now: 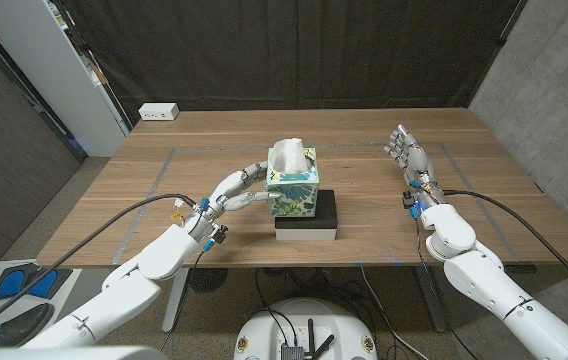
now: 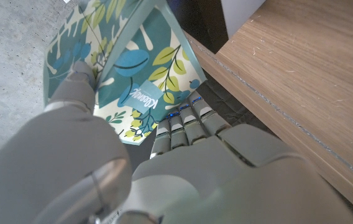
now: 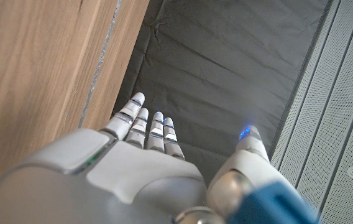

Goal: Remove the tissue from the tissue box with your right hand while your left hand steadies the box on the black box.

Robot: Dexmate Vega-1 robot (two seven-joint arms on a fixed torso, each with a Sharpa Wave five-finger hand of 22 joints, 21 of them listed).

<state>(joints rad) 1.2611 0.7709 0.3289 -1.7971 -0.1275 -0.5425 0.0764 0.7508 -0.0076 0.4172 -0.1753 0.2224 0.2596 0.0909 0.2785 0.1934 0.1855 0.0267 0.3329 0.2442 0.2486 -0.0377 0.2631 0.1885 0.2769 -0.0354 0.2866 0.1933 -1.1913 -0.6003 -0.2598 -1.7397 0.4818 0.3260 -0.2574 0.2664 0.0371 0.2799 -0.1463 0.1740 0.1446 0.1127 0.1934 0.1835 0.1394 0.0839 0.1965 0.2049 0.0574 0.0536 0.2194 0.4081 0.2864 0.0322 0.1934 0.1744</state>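
Left hand [image 1: 241,190]: reaches in from the robot's left and lies against the left side of the tissue box [image 1: 293,183]; in the left wrist view the hand [image 2: 120,168] has its thumb on one patterned face of the box [image 2: 133,68] and its other fingers [image 2: 183,127] running along the adjoining face, so the box corner sits between them. How firm the grip is cannot be told from that close, turned view. Right hand [image 1: 404,152]: on the right half of the table, well apart from the box, holding nothing, fingers extended and pointing toward the far edge; the right wrist view shows the hand [image 3: 139,168] with fingers [image 3: 148,127] side by side and straight, thumb spread off to one side, near the wooden table [image 3: 33,74]. Tissue box: cube-shaped, teal and white with a leaf print, held upright just above the black box [image 1: 309,213], over its left part. Tissue [image 1: 287,156]: white, standing up out of the opening in the box top, touched by neither hand. Black box: low, flat, near the middle of the table [image 1: 364,140], with a white face along its near side. Further items: grey tape lines marking a rectangle on the tabletop; a white power strip [image 1: 158,112] at the far left corner; dark curtain [image 3: 226,68] behind the table.
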